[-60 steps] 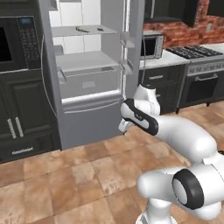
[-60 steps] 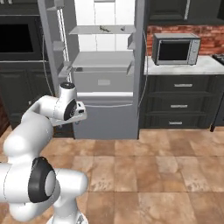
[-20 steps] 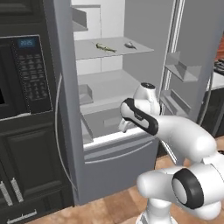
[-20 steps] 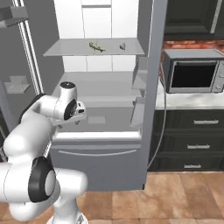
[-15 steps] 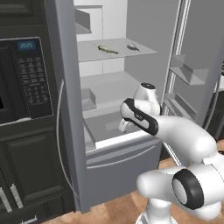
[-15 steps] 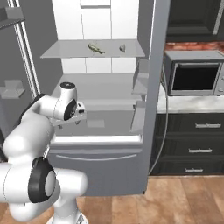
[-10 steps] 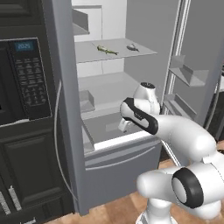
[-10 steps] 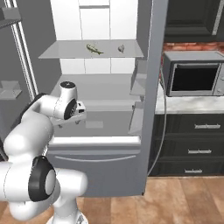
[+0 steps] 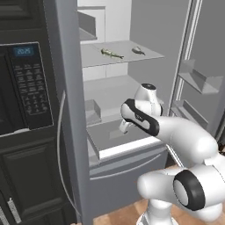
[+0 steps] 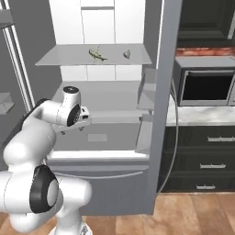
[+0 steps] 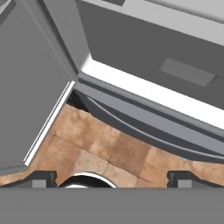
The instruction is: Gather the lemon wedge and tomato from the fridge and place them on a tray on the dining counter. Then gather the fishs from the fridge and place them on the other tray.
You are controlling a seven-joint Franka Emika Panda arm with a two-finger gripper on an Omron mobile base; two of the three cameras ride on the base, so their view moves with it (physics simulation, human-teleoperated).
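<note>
Fridge (image 9: 132, 140) doors stand open, 2 fish (image 9: 112, 53) lie on the upper shelf (image 10: 64, 57); gripper (image 11: 111, 177) points at the floor, jaws spread wide, holding nothing.

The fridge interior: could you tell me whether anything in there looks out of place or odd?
Nothing looks spilled or damaged. The fridge stands with both doors open, and two small fish lie loose on a bare upper shelf, unwrapped, which is a little unusual.
</note>
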